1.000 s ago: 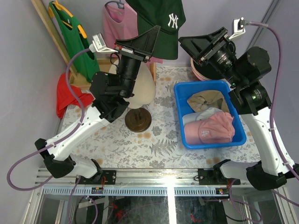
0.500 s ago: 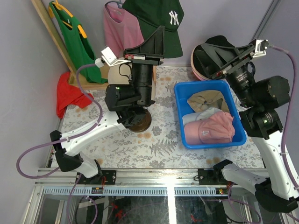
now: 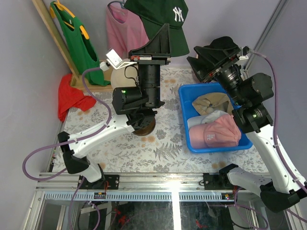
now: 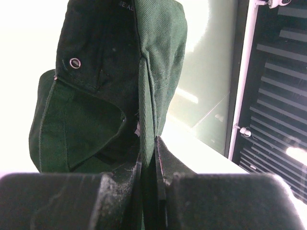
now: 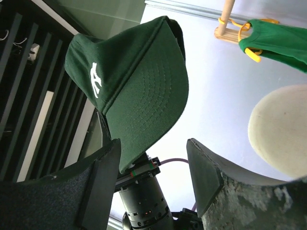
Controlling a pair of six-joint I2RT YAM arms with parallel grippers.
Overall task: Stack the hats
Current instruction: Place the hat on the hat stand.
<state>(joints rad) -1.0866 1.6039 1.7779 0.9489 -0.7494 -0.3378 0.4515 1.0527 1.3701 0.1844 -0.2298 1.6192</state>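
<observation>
green cap (image 3: 160, 26): crown cropped at top | white cap (image 3: 210, 118): mostly under pink cap (image 3: 217, 134)

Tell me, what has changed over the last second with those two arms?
The left arm swung to its right, nudging the dark green cap slightly toward the back; the left gripper stayed shut on it. The right arm swung out to its right and back, and the right gripper, open, now faces that cap. Nothing was grabbed or released. The caps in the blue bin did not move.
</observation>
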